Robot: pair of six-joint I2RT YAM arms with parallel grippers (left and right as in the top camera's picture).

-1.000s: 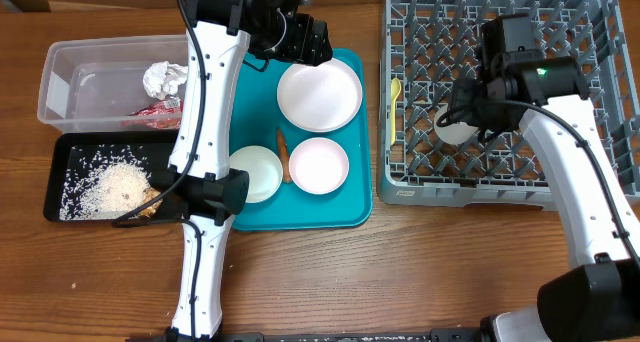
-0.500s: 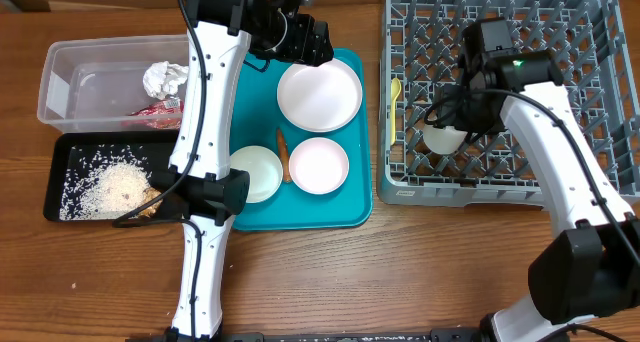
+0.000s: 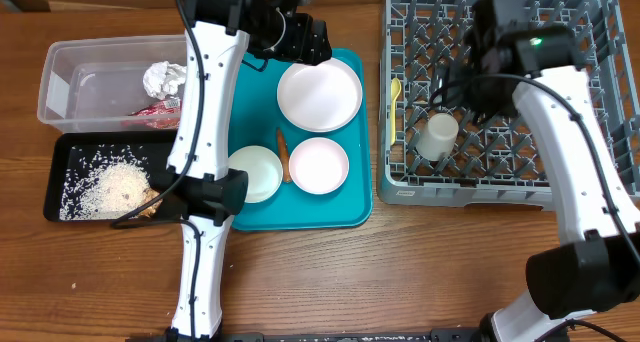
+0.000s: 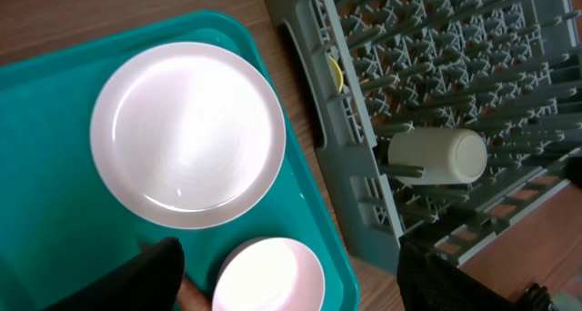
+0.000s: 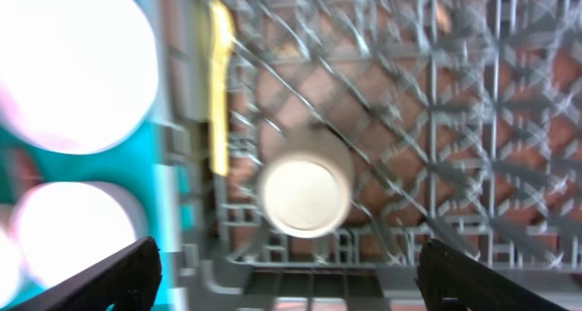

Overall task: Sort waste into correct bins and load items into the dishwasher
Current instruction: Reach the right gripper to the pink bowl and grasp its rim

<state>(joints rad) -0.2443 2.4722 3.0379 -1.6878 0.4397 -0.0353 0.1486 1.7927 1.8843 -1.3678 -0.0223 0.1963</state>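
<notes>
One large square grey plastic dish rack (image 3: 470, 190) on the brown wooden table (image 3: 400, 272) holds the small white cup (image 5: 306, 195) mouth down, standing free ahead of the right gripper's (image 5: 289, 256) wide-spread, empty jaws. The left gripper (image 4: 289, 256), also spread and empty, hangs over the teal plastic serving tray (image 4: 45, 211) near the white round plate (image 4: 186, 134).

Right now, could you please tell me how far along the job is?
Done: napkin and red wrapper sit in the clear tub, rice in the black tray, the cup stands in the rack. In hand: nothing; both the left claw and right claw are open. To do: plate, two bowls and the carrot stick on the teal tray.
</notes>
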